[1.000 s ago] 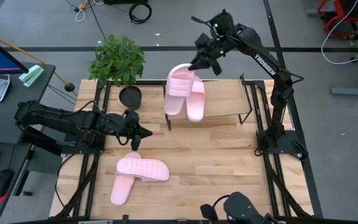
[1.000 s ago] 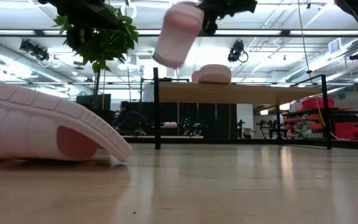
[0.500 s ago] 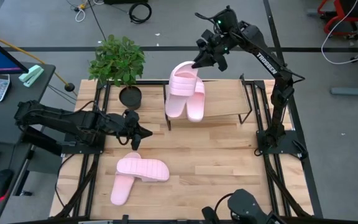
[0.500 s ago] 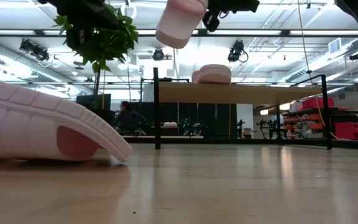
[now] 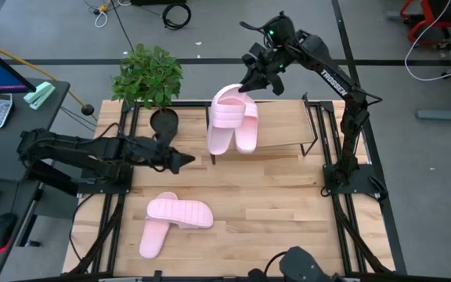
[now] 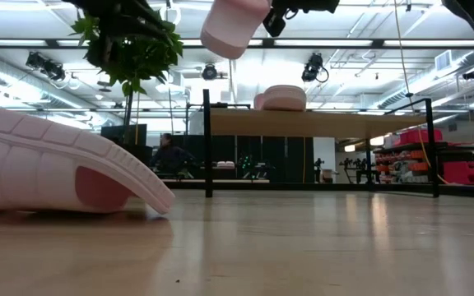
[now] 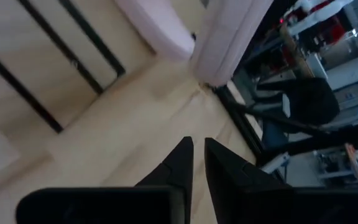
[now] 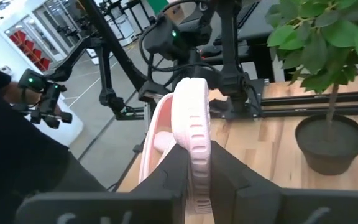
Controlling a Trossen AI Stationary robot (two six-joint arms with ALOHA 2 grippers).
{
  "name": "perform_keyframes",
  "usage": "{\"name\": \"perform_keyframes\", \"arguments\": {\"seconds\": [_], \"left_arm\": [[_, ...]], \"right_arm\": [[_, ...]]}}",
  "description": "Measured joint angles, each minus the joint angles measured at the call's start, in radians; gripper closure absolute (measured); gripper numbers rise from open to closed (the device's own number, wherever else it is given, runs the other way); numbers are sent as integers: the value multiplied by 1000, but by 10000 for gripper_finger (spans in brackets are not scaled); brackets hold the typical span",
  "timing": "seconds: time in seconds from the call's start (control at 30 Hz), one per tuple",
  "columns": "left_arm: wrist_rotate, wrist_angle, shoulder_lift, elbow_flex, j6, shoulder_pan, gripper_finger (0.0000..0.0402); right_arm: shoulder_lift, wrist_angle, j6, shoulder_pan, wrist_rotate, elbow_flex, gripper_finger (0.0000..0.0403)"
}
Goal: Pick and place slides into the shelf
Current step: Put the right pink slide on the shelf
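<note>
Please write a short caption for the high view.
Right hand holds a slide above the shelf.

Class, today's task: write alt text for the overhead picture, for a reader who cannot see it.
The right gripper holds a pale pink slide above the left end of the shelf, where another slide already rests. The left gripper hovers empty over the wooden table, with two more slides lying crossed nearer the front and a potted plant at the back left.
</note>
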Motion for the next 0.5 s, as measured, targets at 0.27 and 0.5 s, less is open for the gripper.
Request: {"name": "perform_keyframes", "arguments": {"seconds": [0.27, 0.5], "left_arm": [[-10, 23, 0, 0, 41, 33, 350], [-48, 23, 0, 0, 40, 67, 342]], "right_arm": [[0, -2, -19, -31, 31, 0, 362], [1, -38, -30, 7, 25, 0, 362]]}}
